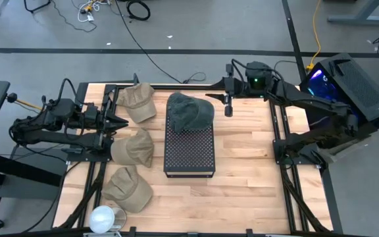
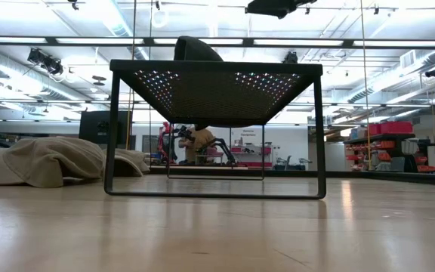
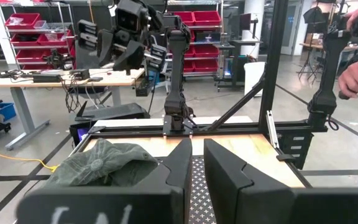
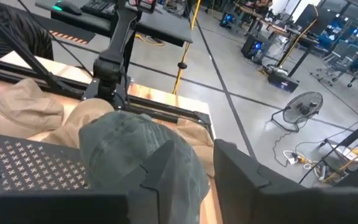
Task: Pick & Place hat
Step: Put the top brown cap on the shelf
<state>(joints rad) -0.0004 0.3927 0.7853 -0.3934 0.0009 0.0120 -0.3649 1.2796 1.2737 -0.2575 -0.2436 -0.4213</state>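
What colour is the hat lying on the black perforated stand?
Dark grey-green hat, clearest in the high view, on the stand.

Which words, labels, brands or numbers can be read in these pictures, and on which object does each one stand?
No text can be read in any view.
Pale marks on the dark body of the left tool, in the left wrist view: too blurred to read.
Green hat, tan hats, perforated black stand: no label or print shows.
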